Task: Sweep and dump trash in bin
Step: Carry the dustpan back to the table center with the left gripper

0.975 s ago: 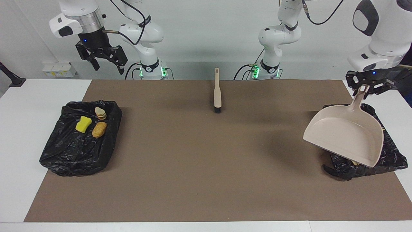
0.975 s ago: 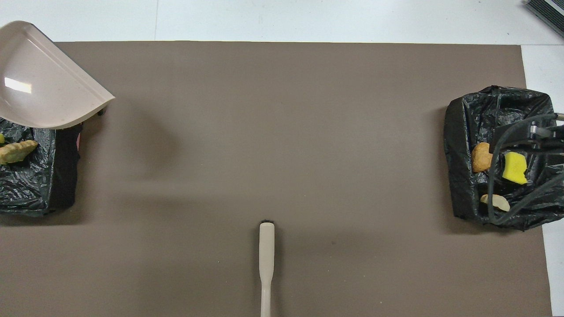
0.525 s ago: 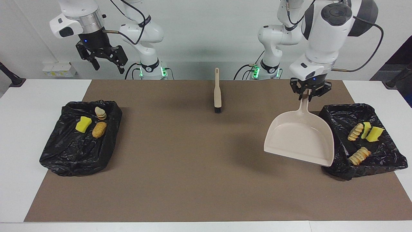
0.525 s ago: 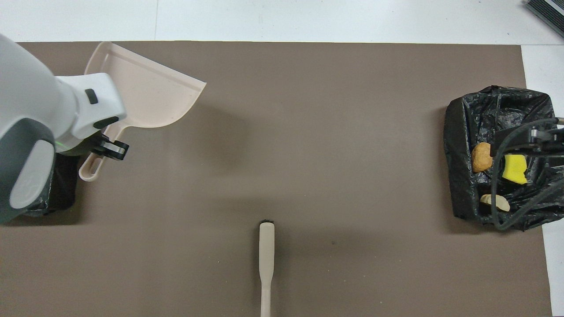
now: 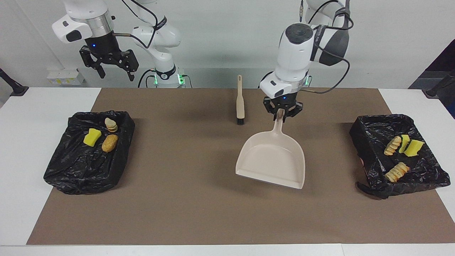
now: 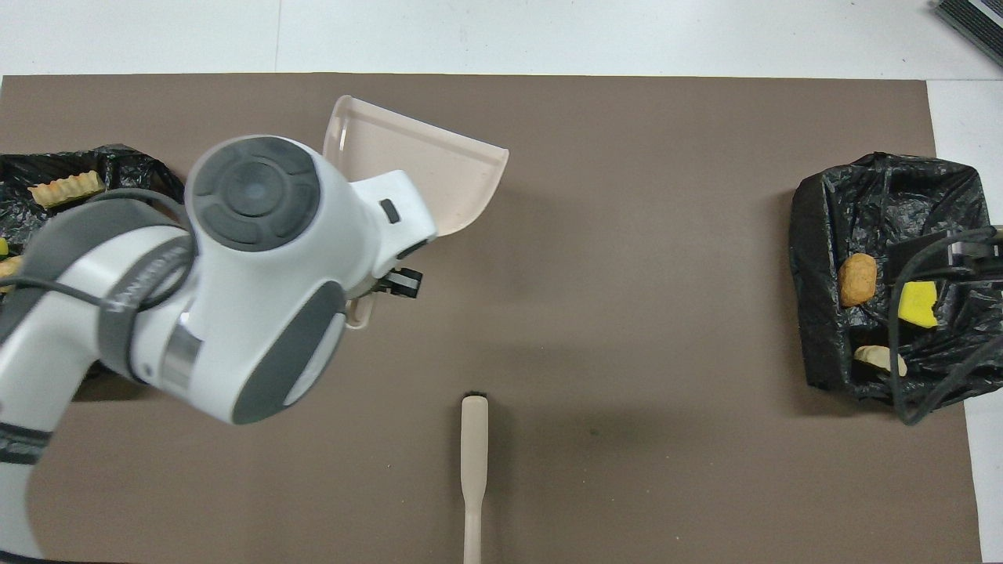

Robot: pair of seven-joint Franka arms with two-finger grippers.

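In the facing view's upper left the right end effector (image 5: 113, 68) hangs in the air with its fingers spread wide and nothing between them, above the surface's (image 5: 220, 209) edge; below it, at left of centre, a black bin bag (image 5: 89, 156) holds three pieces of trash (image 5: 101, 135), a yellow wedge, a tan lump and a pale sliced one; near the top middle a beige brush (image 5: 240, 101) lies on the brown mat, bristles pointing down the frame; just right of it the left end effector (image 5: 283, 114) is clamped narrow on the handle of the beige dustpan (image 5: 272, 161), which is tilted, mouth toward the bottom of the frame, above the mat's middle; at the right edge a second black bin bag (image 5: 398, 156) holds more trash (image 5: 400, 154), yellow wedges and ridged tan lumps.
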